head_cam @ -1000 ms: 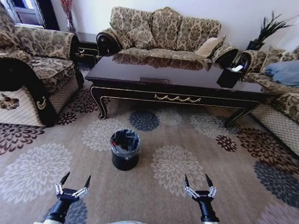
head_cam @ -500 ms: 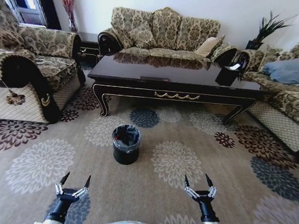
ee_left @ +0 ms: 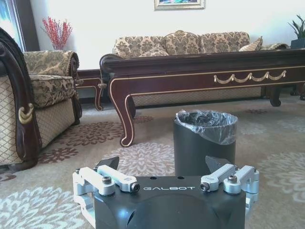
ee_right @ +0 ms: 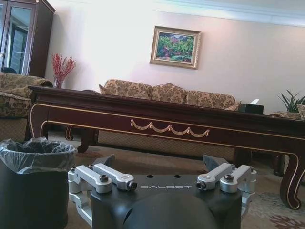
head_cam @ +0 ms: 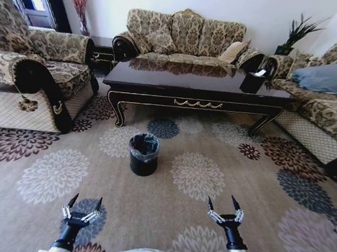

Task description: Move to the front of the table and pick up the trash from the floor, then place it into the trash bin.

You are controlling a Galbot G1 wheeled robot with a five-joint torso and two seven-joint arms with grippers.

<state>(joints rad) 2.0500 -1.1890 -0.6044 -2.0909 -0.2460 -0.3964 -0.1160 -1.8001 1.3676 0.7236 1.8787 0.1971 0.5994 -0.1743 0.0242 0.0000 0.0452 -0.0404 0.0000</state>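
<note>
With both the left gripper [head_cam: 83,209] and right gripper [head_cam: 224,209] spread apart and holding nothing, the robot could bump the trash bin [head_cam: 143,154] standing near the table [head_cam: 197,85] if it rolls straight on.

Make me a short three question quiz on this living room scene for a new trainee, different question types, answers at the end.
1. True or false: the bin stands on the carpet between the robot and the table.
2. Multiple choice: the left end effector and the right end effector are
A. both open and holding nothing
B. both shut on trash
C. one open, one shut on a bottle
3. Fill in: the bin is lined with a clear plastic ____.

Key: 1 true. 2 A. 3 bag.
</note>
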